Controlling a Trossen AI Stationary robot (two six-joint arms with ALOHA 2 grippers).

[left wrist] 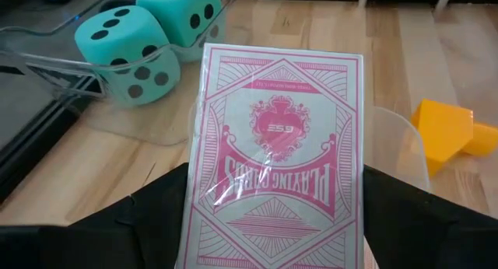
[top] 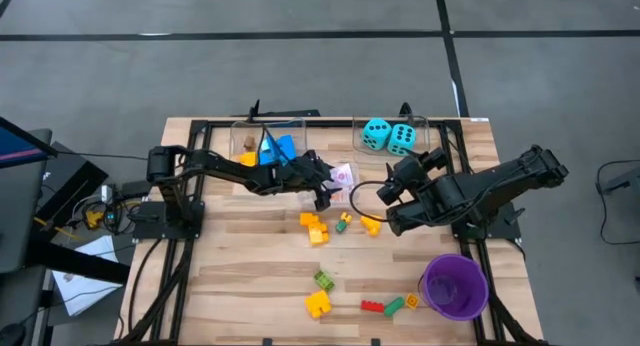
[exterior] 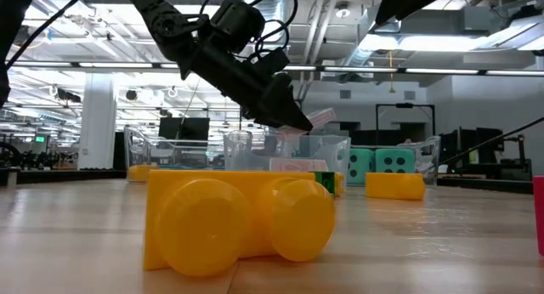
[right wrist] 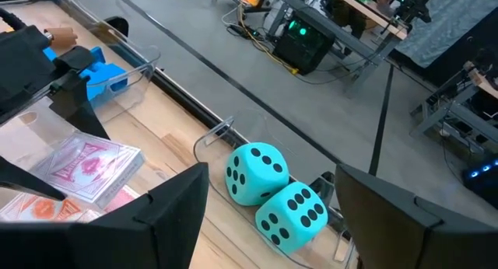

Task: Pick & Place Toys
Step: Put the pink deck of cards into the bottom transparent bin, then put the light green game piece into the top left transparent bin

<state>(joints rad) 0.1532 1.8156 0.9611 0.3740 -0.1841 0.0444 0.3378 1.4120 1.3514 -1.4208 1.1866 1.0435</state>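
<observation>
A pink-and-white card pack [left wrist: 280, 144] sits between the fingers of my left gripper [left wrist: 276, 183], over the middle of the table [top: 343, 174] and above the middle clear bin. A second card pack [right wrist: 39, 211] lies under it. Two turquoise dice [top: 388, 136] rest in the far right clear bin [top: 420, 126]. My right gripper [top: 392, 186] hovers open beside the left one, above the table, with nothing between its fingers [right wrist: 171, 214]. Loose bricks [top: 315, 228] lie on the wood nearer the front edge. My left gripper pinches the card pack by its two long sides [left wrist: 194, 199], near one short end, between the two fingers [left wrist: 140, 222]. The fingers come from the table's left, slanting down. The pack sticks out ahead of them, its printed face up, lifted clear of the table [exterior: 316, 117].
The far left clear bin [top: 250, 136] holds blue and yellow bricks. A purple cup [top: 455, 286] stands near the front right. Yellow, green and red bricks [top: 372, 306] are scattered across the front half; one big yellow brick [exterior: 229, 222] lies close to the low camera.
</observation>
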